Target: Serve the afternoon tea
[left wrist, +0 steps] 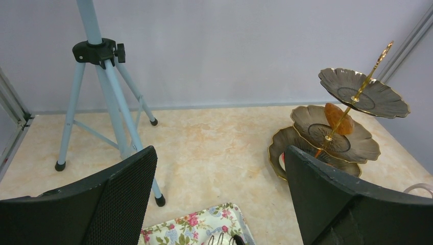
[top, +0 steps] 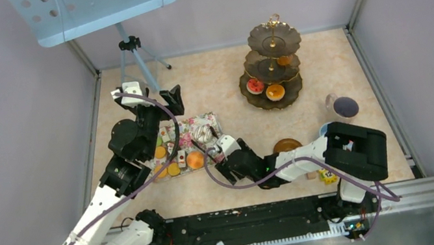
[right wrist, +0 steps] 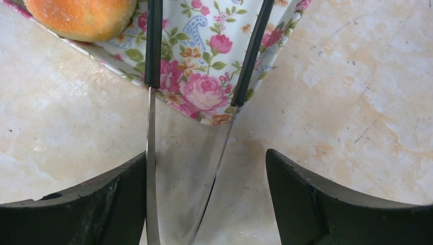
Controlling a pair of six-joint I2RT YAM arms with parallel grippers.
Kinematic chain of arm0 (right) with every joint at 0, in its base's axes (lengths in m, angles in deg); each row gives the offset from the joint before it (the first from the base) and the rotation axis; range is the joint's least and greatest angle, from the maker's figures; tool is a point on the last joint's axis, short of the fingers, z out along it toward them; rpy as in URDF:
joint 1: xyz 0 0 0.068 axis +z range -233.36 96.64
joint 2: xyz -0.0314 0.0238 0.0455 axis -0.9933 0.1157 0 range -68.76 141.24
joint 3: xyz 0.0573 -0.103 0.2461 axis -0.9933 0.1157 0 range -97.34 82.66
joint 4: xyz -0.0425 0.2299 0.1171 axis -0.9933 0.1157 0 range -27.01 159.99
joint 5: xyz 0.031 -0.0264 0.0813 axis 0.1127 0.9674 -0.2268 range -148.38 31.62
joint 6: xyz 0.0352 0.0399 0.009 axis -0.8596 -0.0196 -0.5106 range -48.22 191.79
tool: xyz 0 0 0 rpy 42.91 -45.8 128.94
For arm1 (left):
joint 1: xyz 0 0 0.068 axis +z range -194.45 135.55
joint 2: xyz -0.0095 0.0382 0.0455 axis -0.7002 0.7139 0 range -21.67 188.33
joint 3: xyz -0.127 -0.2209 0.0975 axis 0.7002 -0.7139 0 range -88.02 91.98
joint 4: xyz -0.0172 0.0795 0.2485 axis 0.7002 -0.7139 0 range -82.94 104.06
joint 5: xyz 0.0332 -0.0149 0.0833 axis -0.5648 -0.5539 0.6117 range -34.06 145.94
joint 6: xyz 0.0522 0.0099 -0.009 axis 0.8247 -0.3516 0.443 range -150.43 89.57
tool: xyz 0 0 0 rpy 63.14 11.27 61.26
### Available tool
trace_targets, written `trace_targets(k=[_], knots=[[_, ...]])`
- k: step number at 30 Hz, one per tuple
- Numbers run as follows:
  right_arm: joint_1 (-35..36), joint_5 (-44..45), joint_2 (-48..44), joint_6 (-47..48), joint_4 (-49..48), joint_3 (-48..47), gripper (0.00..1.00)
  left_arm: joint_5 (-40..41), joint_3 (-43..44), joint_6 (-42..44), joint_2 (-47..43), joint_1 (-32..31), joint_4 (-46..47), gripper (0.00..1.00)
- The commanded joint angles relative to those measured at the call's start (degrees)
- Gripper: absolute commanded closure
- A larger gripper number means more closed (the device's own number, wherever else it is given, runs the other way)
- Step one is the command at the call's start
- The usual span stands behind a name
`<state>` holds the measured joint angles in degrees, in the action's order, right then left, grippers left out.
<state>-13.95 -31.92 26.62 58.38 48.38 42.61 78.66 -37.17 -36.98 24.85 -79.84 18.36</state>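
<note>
- The right gripper (right wrist: 205,154) has its curved black fingers spread. The handle end of a pair of shiny metal tongs (right wrist: 186,153) lies between them, against the left finger and clear of the right one.
- The tongs' two thin, black-coated tips reach over the corner of a flowered tray (right wrist: 204,66), just beside a round, sugar-dusted orange bun (right wrist: 81,15).
- In the top view the tray (top: 184,128) sits on the left part of the marbled beige table (top: 214,77), and it carries more small orange and green pastries (top: 160,152).
- The left gripper (left wrist: 219,153) is spread wide and holds nothing. Its ribbed black pads are raised above the tray's far end.
- The dark three-tier stand (top: 271,64), scalloped and gold-rimmed, stands at the far right. A red round (top: 254,85) and an orange round (top: 275,92) are on its bottom tier, and an amber piece (left wrist: 338,118) is on the middle tier.
- A brown saucer (top: 286,145) lies by the right arm, and a grey mug (top: 343,107) stands further right.
- A pale blue tripod (left wrist: 102,102) stands at the far left.
</note>
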Motion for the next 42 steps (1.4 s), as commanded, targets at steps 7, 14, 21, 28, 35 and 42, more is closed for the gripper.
trace_targets(k=[7, 14, 21, 28, 35, 42], knots=[[-0.6, -0.25, 0.94, -5.26, 4.06, -1.01, 0.38, -0.6, 0.33, -0.64, 0.56, 0.21, 1.77, 0.01], [-0.63, 1.95, -6.05, -7.95, 12.6, -4.83, 0.45, -0.86, 0.41, -0.75, 0.63, 0.21, 1.68, 0.01], [-1.22, 2.03, -6.21, -1.85, 6.31, -5.23, 0.51, -0.73, 0.44, -0.61, 0.31, 0.16, 1.68, 0.01], [-3.1, 1.33, -2.69, 2.31, 0.53, -5.84, 0.32, -0.81, 0.42, -0.49, 0.21, 0.21, 1.68, 0.01], [-3.11, -2.27, 0.74, 5.16, -7.84, -5.92, 0.24, -1.03, 0.5, -0.6, 0.41, 0.18, 1.59, 0.01], [-3.14, -2.23, 5.76, 5.78, -13.32, -4.88, 0.25, -0.96, 0.47, -0.58, 0.63, 0.17, 1.59, 0.01]])
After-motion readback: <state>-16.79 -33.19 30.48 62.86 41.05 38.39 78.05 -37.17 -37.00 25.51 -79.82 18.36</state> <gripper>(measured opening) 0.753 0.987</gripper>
